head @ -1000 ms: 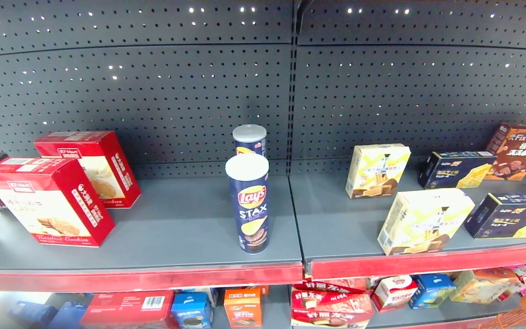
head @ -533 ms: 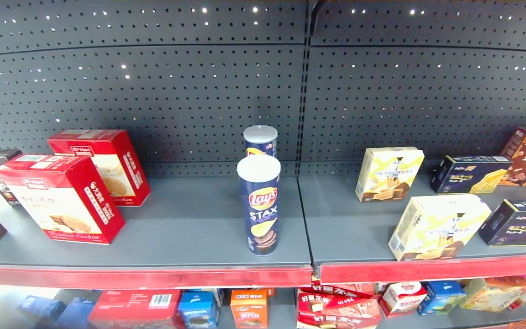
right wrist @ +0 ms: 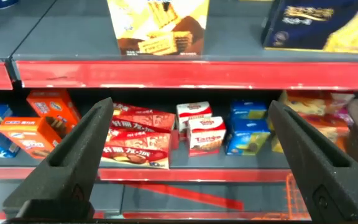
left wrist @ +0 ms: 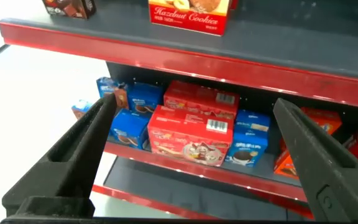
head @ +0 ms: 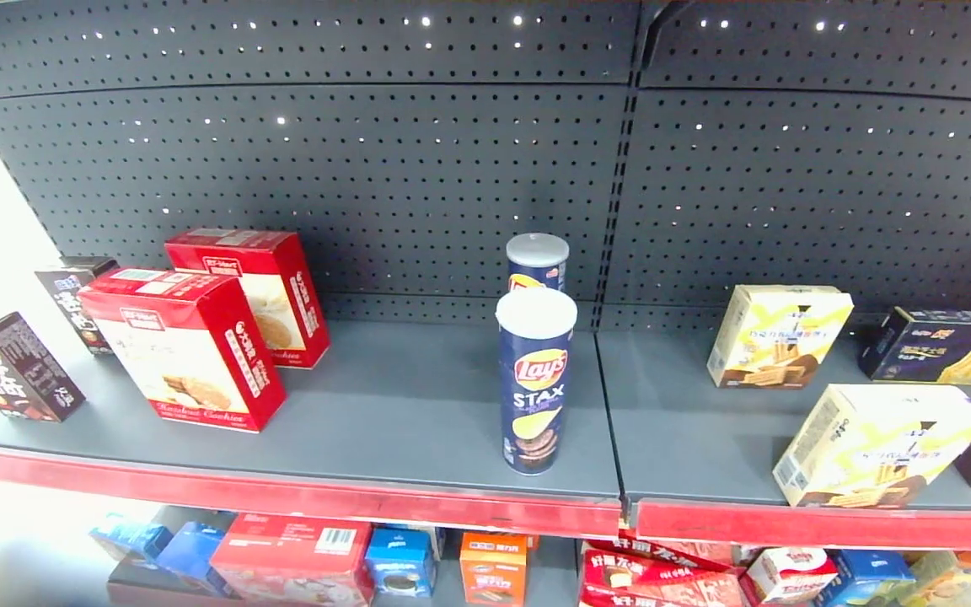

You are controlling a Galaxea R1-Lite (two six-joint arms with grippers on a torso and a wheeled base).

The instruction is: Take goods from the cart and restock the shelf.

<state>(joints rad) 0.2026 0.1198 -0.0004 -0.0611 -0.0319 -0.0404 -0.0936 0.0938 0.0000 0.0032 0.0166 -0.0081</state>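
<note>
head view: shelf [head: 418, 405] top tier holds two upright chip cans near centre, front can [head: 534, 379] by the red edge, rear can [head: 537, 261] at its 12 o'clock against the back panel. front red box [head: 186, 350] sits at 9 o'clock of the front can, rear red box [head: 254, 291] at that box's 1 o'clock, can't tell if they touch. dark boxes [head: 13, 367] at far 9 o'clock. rear yellow box [head: 776, 337] at 3 o'clock of the cans, front yellow box [head: 873, 443] at its 5 o'clock, navy box [head: 941, 346] at the rear one's 3 o'clock. left wrist view: left gripper [left wrist: 197, 155] has jaws spread wide with nothing between them, facing the lower tier; barcode box [left wrist: 194, 130] lies beyond the gap, blue packs [left wrist: 248, 140] beside it. right wrist view: right gripper [right wrist: 191, 162] also spread wide and empty, facing the lower tier; red packs [right wrist: 138, 143] and small white boxes [right wrist: 207, 134] beyond the gap, orange boxes [right wrist: 36, 130] off to one side.
</note>
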